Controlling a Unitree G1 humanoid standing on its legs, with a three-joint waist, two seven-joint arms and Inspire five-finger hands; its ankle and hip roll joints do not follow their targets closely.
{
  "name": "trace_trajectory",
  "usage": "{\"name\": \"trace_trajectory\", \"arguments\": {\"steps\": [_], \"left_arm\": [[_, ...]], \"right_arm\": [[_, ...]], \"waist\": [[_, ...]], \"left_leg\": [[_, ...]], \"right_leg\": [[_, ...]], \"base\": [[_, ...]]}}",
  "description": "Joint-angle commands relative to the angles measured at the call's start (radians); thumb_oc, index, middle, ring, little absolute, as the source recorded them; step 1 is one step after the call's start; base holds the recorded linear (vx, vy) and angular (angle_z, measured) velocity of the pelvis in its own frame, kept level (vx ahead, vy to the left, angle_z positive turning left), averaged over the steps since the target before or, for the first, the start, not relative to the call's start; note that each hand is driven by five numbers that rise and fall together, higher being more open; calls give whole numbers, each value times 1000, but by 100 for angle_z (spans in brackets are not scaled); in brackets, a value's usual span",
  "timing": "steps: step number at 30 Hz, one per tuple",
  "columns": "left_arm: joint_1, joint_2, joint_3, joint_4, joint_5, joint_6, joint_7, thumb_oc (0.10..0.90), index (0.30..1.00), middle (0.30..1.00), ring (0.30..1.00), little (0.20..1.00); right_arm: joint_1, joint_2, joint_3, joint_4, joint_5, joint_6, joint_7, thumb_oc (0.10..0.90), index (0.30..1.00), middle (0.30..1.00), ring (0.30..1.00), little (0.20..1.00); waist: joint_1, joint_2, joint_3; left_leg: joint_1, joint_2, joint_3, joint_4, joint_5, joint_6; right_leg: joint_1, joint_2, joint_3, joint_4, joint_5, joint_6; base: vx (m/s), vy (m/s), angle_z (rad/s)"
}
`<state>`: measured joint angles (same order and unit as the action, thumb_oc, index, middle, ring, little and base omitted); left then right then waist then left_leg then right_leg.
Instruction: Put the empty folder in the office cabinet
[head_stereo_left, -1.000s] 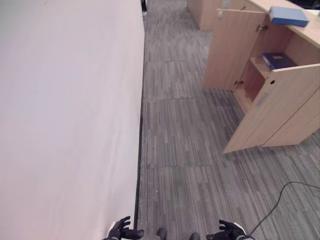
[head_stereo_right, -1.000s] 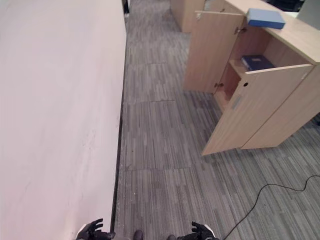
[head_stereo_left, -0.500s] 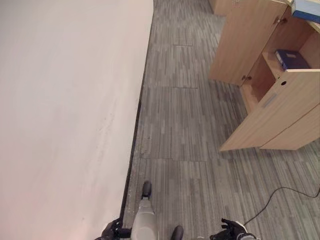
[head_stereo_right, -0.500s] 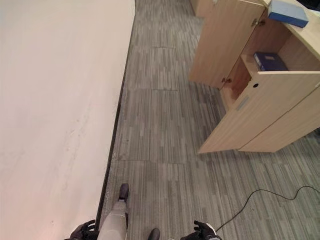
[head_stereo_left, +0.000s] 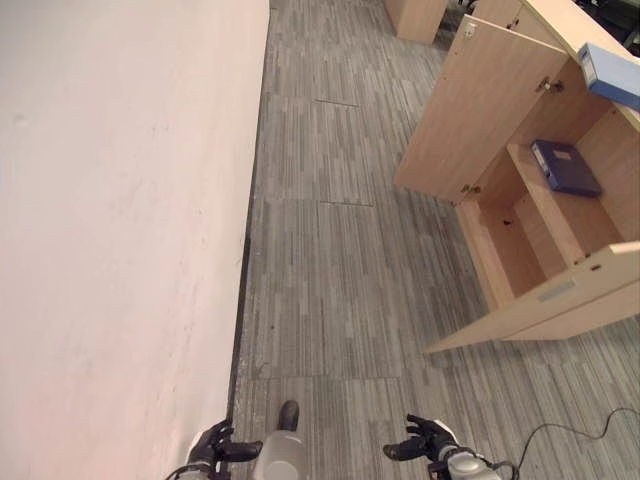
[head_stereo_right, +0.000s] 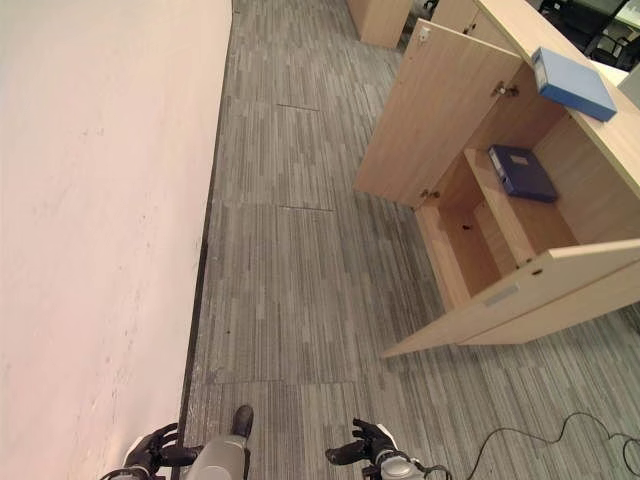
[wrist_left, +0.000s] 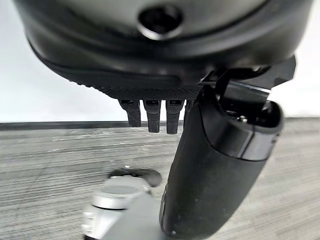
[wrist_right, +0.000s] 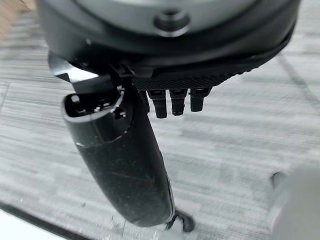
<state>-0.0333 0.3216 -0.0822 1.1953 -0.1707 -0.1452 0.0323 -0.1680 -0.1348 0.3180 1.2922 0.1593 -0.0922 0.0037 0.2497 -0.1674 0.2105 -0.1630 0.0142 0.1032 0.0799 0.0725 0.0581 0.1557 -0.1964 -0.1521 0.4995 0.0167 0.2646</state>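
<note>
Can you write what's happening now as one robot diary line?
left hand: open, empty | right hand: open, empty | cabinet: doors open | light blue folder: on cabinet top

Your two eye views look down from high on the head at the grey floor (head_stereo_left: 340, 260), with the white wall (head_stereo_left: 120, 220) at 9 o'clock and the open cabinet (head_stereo_right: 500, 230) at 2 o'clock. Both share that same floor and cabinet (just shifted a little sideways). Each wrist view sits very near its own hand, the left hand (wrist_left: 215, 190) and the right hand (wrist_right: 125, 170), facing the floor past the fingers.
</note>
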Motion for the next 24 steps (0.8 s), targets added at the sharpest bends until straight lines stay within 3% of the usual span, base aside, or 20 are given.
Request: {"name": "trace_trajectory", "arguments": {"steps": [1, 3, 4, 5, 7, 9, 11, 12, 13, 15, 19, 21, 24], "left_arm": [[41, 36, -45, -58, 23, -20, 11, 800, 900, 900, 900, 900], [34, 34, -54, -93, 20, -23, 13, 800, 900, 900, 900, 900], [34, 33, -54, -93, 20, -23, 13, 800, 900, 900, 900, 900], [30, 28, -67, -119, 25, -27, 9, 800, 900, 900, 900, 900], [23, 21, -90, -136, 38, -29, 1, 800, 900, 900, 900, 900], [18, 15, -107, -138, 48, -29, -9, 800, 900, 900, 900, 900], [13, 10, -126, -131, 64, -28, -17, 800, 900, 900, 900, 900], [13, 10, -126, -130, 64, -28, -17, 800, 900, 900, 900, 900], [9, 8, -133, -115, 90, -30, -18, 800, 900, 900, 900, 900], [2, 10, -135, -102, 115, -33, -21, 800, 900, 900, 900, 900], [5, 4, -130, -71, 140, -39, -24, 800, 900, 900, 900, 900], [5, -10, -135, -40, 156, -41, -27, 800, 900, 900, 900, 900], [-1, -22, -153, -17, 177, -40, -26, 800, 900, 900, 900, 900]], "right_arm": [[7, -98, -54, -65, 23, 2, -17, 800, 900, 900, 900, 900], [4, -104, -73, -64, 32, 1, -18, 800, 900, 900, 900, 900], [4, -105, -73, -64, 32, 1, -18, 800, 900, 900, 900, 900], [9, -113, -79, -62, 32, 0, -15, 800, 900, 900, 900, 900], [18, -124, -85, -58, 22, 4, -18, 800, 900, 900, 900, 900], [26, -136, -95, -47, 15, 9, -24, 800, 900, 900, 900, 900], [40, -142, -104, -41, 12, 13, -29, 800, 900, 900, 900, 900], [40, -143, -104, -41, 12, 13, -30, 800, 900, 900, 900, 900], [50, -142, -111, -31, 2, 20, -28, 800, 900, 900, 900, 900], [60, -136, -114, -28, -17, 28, -22, 800, 900, 900, 900, 900], [98, -132, -110, -35, -51, 36, -9, 800, 900, 900, 900, 900], [132, -139, -119, -34, -60, 37, 2, 800, 900, 900, 900, 900], [151, -144, -128, -29, -57, 37, 6, 800, 900, 900, 900, 900]], "waist": [[16, 83, -26], [-10, 116, 1], [-9, 120, -1], [-29, 136, 22], [-60, 149, 35], [-81, 167, 40], [-111, 167, 48], [-111, 171, 51], [-138, 170, 62], [-169, 183, 66], [-215, 201, 62], [-228, 187, 29], [-253, 191, 7]], "left_leg": [[-39, 50, -38, -27, -11, -34], [38, 29, -44, -43, -41, -14], [36, 32, -44, -43, -41, -15], [85, 6, -55, -42, -67, -11], [135, -28, -71, -34, -107, -7], [165, -42, -85, -14, -141, -9], [206, -64, -106, 1, -181, -19], [210, -61, -108, 3, -185, -20], [251, -72, -124, 10, -226, -32], [283, -63, -137, 7, -249, -47], [366, -58, -155, -16, -297, -59], [410, -83, -186, -20, -347, -69], [433, -62, -213, 8, -385, -92]], "right_leg": [[-30, 66, -91, 78, 133, -3], [-116, 92, -80, 183, 140, -3], [-117, 96, -79, 180, 144, -3], [-173, 115, -93, 159, 106, -3], [-211, 70, -138, 56, 18, -3], [-234, 26, -200, -52, -67, -51], [-289, -17, -210, -208, -37, -86], [-281, -14, -212, -213, -38, -86], [-303, -38, -193, -378, 18, -77], [-344, -72, -169, -477, 65, -59], [-366, -108, -166, -547, 122, -38], [-316, -141, -215, -567, 186, -26], [-284, -142, -229, -561, 189, -33]], "base": [[268, 337, 13], [231, 264, 6], [321, 198, 19], [331, 164, 20], [443, 219, 10], [382, 128, 18], [336, 4, 19], [421, -64, 19], [433, -68, 19], [492, -56, 20], [562, -7, 48], [618, -18, 34], [482, -119, 79]]}}
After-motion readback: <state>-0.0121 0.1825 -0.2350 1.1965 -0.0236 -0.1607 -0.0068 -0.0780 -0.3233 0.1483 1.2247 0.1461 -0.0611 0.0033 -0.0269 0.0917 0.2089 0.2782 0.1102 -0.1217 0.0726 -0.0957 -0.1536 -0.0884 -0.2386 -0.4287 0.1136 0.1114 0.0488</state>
